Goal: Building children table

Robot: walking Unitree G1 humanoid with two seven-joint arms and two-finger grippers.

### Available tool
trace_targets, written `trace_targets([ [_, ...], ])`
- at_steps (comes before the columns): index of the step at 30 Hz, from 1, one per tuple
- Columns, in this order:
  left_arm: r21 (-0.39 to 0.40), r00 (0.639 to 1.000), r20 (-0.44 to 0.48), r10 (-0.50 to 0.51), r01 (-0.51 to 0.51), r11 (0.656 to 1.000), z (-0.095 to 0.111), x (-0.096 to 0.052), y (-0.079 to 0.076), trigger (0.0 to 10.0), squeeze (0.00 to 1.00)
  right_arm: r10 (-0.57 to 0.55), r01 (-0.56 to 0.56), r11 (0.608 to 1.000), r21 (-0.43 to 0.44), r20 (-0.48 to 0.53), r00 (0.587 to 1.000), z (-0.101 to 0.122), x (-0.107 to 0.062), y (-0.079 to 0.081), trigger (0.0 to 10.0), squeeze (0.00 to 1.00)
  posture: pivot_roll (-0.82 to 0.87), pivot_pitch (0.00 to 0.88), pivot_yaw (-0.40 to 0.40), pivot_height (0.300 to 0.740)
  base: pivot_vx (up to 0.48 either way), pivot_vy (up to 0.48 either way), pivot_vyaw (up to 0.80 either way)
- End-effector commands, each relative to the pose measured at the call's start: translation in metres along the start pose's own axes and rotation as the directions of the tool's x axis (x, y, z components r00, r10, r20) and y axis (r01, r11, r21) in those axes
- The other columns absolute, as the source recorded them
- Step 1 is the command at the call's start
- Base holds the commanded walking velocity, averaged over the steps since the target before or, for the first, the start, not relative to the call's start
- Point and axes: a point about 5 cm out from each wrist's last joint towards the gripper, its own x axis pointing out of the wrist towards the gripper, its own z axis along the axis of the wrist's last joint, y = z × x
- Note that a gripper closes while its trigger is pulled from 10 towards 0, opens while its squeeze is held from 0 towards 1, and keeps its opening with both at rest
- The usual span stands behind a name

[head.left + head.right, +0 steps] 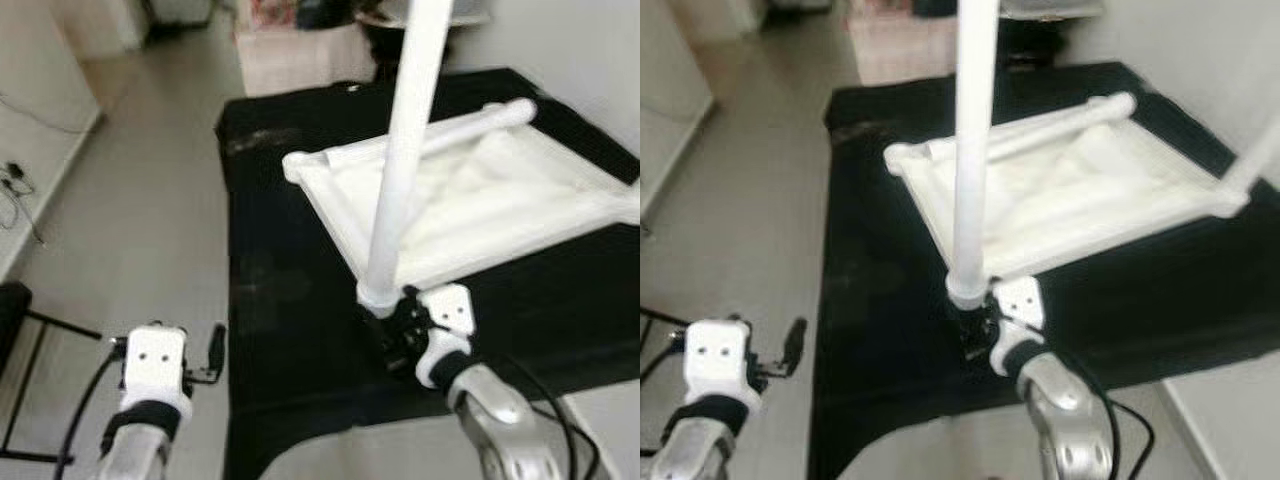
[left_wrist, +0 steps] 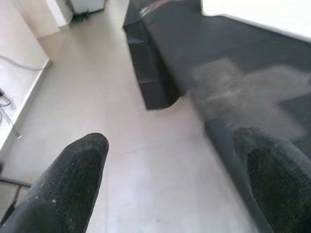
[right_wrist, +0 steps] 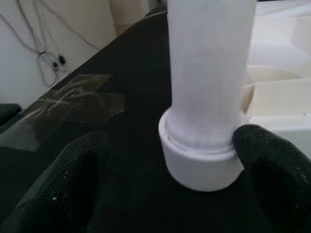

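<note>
right pincer [image 1: 392,322] by one upright leg [image 1: 405,160] | one tabletop [image 1: 470,200] | one black mat [image 1: 290,280]

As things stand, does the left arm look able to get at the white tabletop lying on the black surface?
Probably not without moving. The left gripper hangs open over the floor, off the edge of the black surface, while the white tabletop lies toward the far right, beyond the upright leg at the right gripper.

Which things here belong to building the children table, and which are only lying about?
For the job:
- upright white leg, right pincer around its base
- white tabletop, upside down, on black cloth

Lying about:
- cables on floor
- pink box
- left pincer, idle
</note>
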Motion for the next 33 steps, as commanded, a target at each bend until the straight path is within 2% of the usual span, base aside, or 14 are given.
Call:
trace_targets([
  [1, 0.010, 1.000, -0.022, 0.007, -0.006, 1.000, -0.004, -0.003, 0.002, 10.0, 0.00, 0.007, -0.007, 1.000, 0.007, -0.004, 1.000, -0.002, -0.003, 0.001, 10.0, 0.00, -0.07, 0.143, 0.046, 0.740, 0.000, 0.480, 0.00],
  [7, 0.008, 1.000, -0.020, 0.001, -0.001, 1.000, -0.003, -0.003, 0.000, 10.0, 0.00, 0.032, -0.032, 0.999, -0.010, -0.006, 0.999, 0.000, -0.004, 0.002, 10.0, 0.00, -0.07, 0.144, 0.047, 0.740, 0.000, 0.480, 0.00],
  [11, 0.010, 1.000, -0.019, -0.011, 0.011, 1.000, -0.002, -0.003, -0.001, 10.0, 0.00, 0.153, -0.151, 0.985, -0.087, 0.018, 0.988, 0.006, -0.001, 0.014, 10.0, 0.00, -0.06, 0.143, 0.048, 0.740, 0.000, 0.480, 0.00],
  [19, 0.016, 0.999, 0.001, -0.034, 0.034, 0.999, 0.001, -0.001, -0.001, 10.0, 0.00, 0.152, -0.149, 0.987, -0.065, 0.038, 0.988, 0.010, 0.008, 0.019, 10.0, 0.00, -0.06, 0.141, 0.051, 0.740, 0.000, 0.000, 0.00],
  [25, 0.019, 0.999, -0.002, -0.040, 0.041, 0.999, 0.001, 0.001, 0.002, 10.0, 0.00, 0.169, -0.165, 0.985, -0.059, 0.083, 0.982, 0.020, 0.022, 0.028, 10.0, 0.00, -0.05, 0.133, 0.053, 0.740, 0.000, 0.000, 0.00],
  [33, 0.018, 0.999, 0.002, -0.047, 0.047, 0.999, 0.000, 0.002, 0.001, 10.0, 0.00, 0.179, -0.174, 0.983, -0.062, 0.089, 0.980, 0.020, 0.025, 0.030, 10.0, 0.00, -0.04, 0.121, 0.050, 0.740, 0.000, 0.000, 0.00],
])
